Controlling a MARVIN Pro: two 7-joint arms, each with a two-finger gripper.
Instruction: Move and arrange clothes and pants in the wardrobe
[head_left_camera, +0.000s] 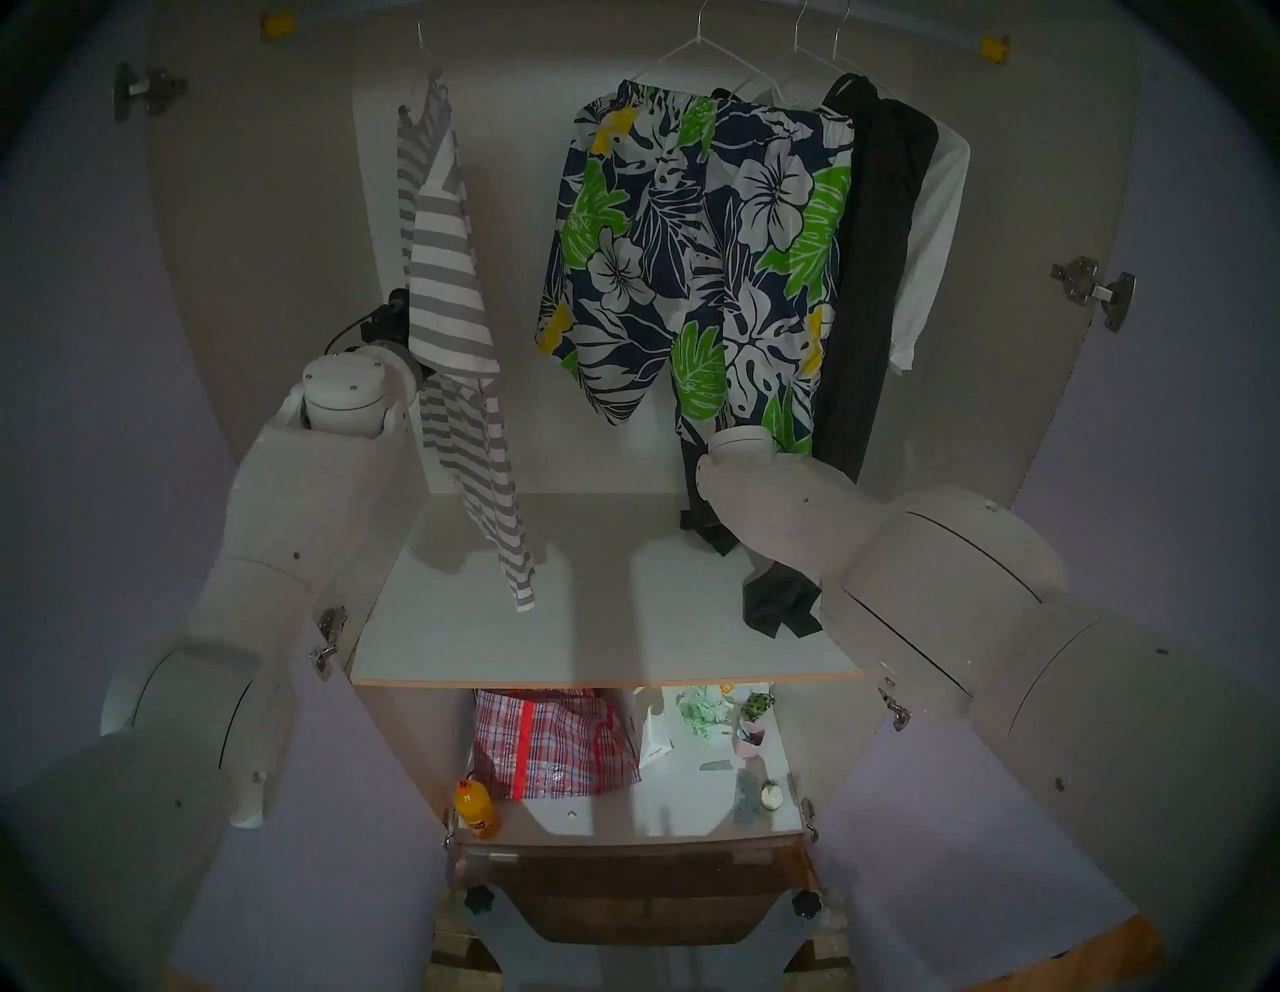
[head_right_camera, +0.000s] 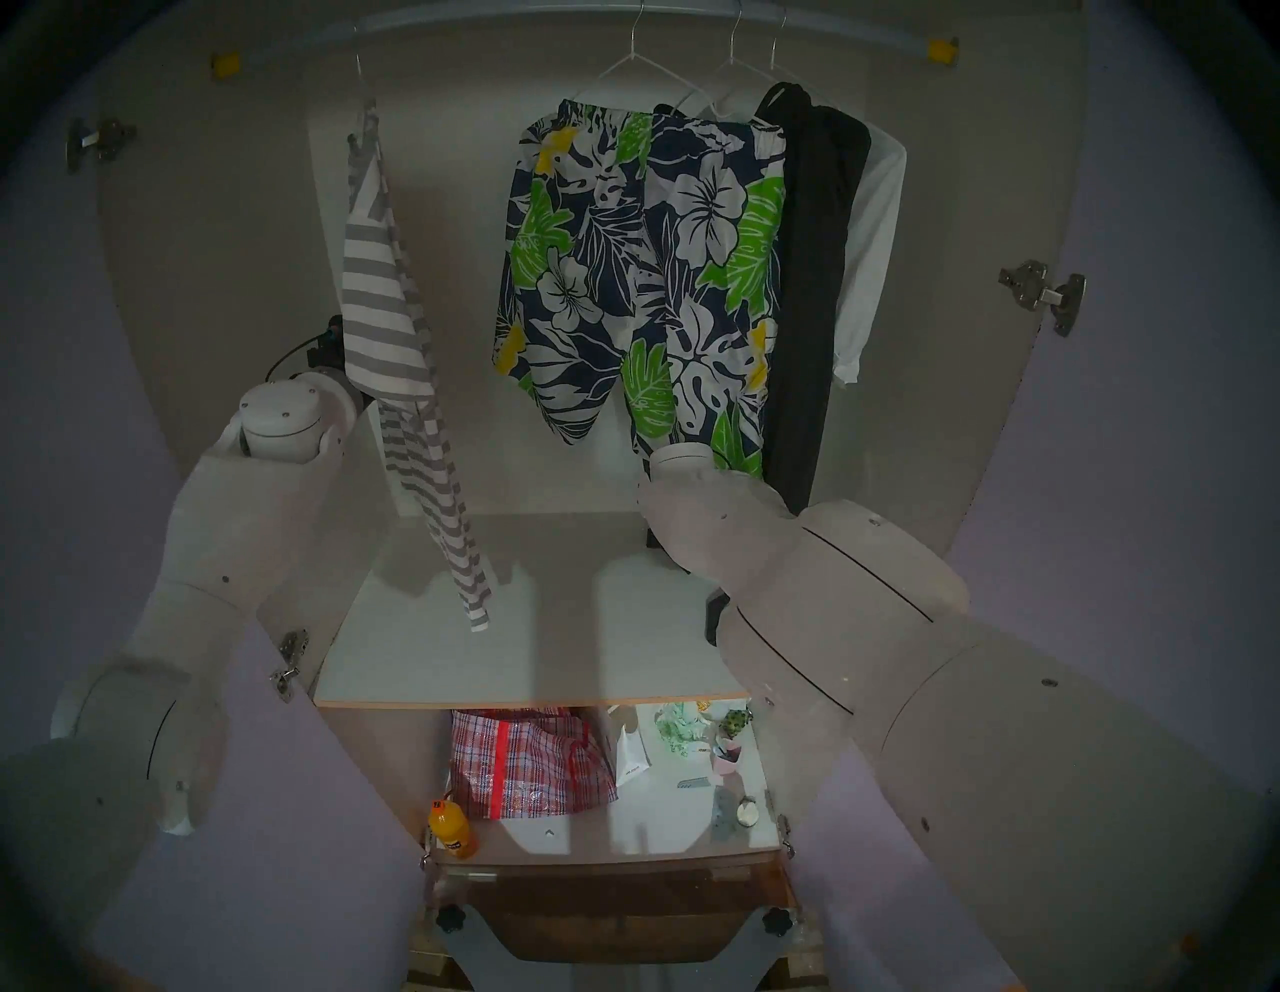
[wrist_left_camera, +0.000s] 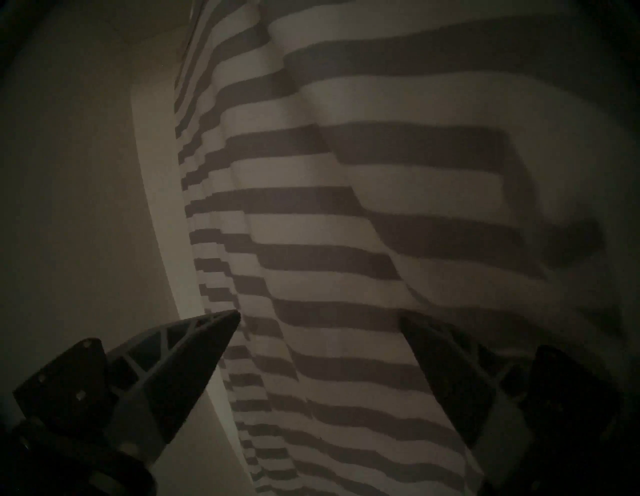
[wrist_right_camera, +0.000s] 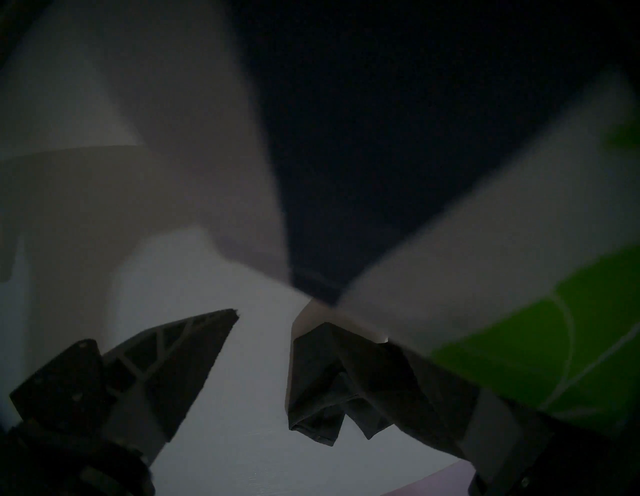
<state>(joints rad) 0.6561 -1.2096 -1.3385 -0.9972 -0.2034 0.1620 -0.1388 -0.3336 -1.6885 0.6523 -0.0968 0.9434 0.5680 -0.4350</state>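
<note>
In the wardrobe (head_left_camera: 277, 242), a grey-and-white striped T-shirt (head_left_camera: 447, 277) hangs at the rail's left on a wire hanger. The floral shorts (head_left_camera: 699, 263), long black pants (head_left_camera: 873, 277) and white blouse (head_left_camera: 931, 242) hang together at the right. My left gripper (wrist_left_camera: 320, 315) is open, with the striped T-shirt (wrist_left_camera: 346, 207) close in front of its fingers. In the head views it is hidden behind that shirt. My right gripper (wrist_right_camera: 318, 322) is open under the shorts (wrist_right_camera: 519, 346). The black pants' hem (wrist_right_camera: 322, 388) shows between its fingers, and the shorts drape over its right finger.
The white shelf (head_left_camera: 609, 623) lies below the hanging clothes, and the black pants' legs rest on it. Under it sit a red checked bag (head_left_camera: 554, 741), an orange bottle (head_left_camera: 476, 807) and small items (head_left_camera: 748, 727). Lilac doors (head_left_camera: 1177, 485) with metal hinges (head_left_camera: 1094, 291) flank both arms.
</note>
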